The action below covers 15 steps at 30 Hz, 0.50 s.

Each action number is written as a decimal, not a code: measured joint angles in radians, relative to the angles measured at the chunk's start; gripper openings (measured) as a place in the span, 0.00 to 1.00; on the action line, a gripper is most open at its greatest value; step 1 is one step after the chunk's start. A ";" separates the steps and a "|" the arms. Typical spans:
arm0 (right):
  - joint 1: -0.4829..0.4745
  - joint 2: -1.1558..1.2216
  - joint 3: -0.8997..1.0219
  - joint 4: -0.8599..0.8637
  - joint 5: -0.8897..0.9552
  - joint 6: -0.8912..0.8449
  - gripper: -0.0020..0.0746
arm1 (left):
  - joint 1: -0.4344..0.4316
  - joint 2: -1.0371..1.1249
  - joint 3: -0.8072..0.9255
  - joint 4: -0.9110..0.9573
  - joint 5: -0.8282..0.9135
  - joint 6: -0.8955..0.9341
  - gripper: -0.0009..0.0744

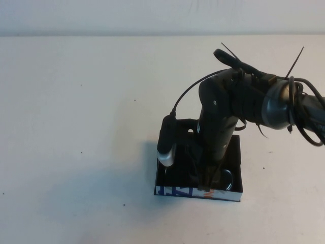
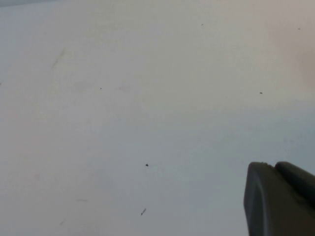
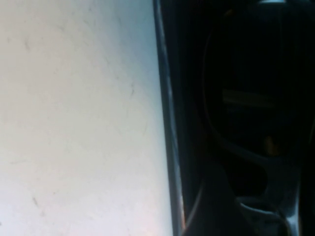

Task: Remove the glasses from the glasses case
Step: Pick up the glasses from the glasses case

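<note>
We have the right gripper [image 1: 207,180] plunged deep into the glasses case [image 1: 175,191], which sits on the white surface [image 1: 76,127]; whether it is clenched or released we cannot tell. The glasses [image 3: 246,108] lie inside the case, right beneath it. We risk snagging a wall and dragging or tipping the light case, or pinching a lens. The left gripper [image 2: 280,196], its state likewise unclear, hovers above bare surface.

White speckled table [image 1: 76,127]; pale wall [image 1: 152,15] behind, probably.
</note>
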<state>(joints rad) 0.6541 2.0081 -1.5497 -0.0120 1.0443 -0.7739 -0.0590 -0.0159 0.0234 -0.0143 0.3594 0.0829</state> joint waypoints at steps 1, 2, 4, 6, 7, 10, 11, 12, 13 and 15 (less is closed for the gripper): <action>0.000 0.000 0.000 -0.005 0.000 0.000 0.49 | 0.000 0.000 0.000 0.000 0.000 0.000 0.01; 0.000 0.000 0.000 -0.006 0.000 0.001 0.49 | 0.000 0.000 0.000 0.000 0.000 0.000 0.01; 0.000 0.000 0.000 -0.009 -0.002 0.001 0.49 | 0.000 0.000 0.000 0.000 0.000 0.000 0.01; 0.000 0.000 0.000 -0.009 -0.009 0.001 0.49 | 0.000 0.000 0.000 0.000 0.000 0.000 0.01; 0.000 0.000 0.000 -0.006 -0.013 0.001 0.49 | 0.000 0.000 0.000 0.000 0.000 0.000 0.01; 0.000 0.004 0.000 0.012 -0.031 0.002 0.49 | 0.000 0.000 0.000 0.000 0.000 0.000 0.01; 0.000 0.010 0.000 0.012 -0.034 0.002 0.49 | 0.000 0.000 0.000 0.000 0.000 0.000 0.01; 0.000 0.014 0.000 0.021 -0.036 0.002 0.49 | 0.000 0.000 0.000 0.000 0.000 0.000 0.01; 0.000 0.020 0.000 0.030 -0.036 0.002 0.47 | 0.000 0.000 0.000 0.000 0.000 0.000 0.01; 0.000 0.028 0.000 0.037 -0.036 0.003 0.41 | 0.000 0.000 0.000 0.000 0.000 0.000 0.01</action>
<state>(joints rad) 0.6541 2.0360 -1.5497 0.0245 1.0084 -0.7709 -0.0590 -0.0159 0.0234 -0.0143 0.3594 0.0829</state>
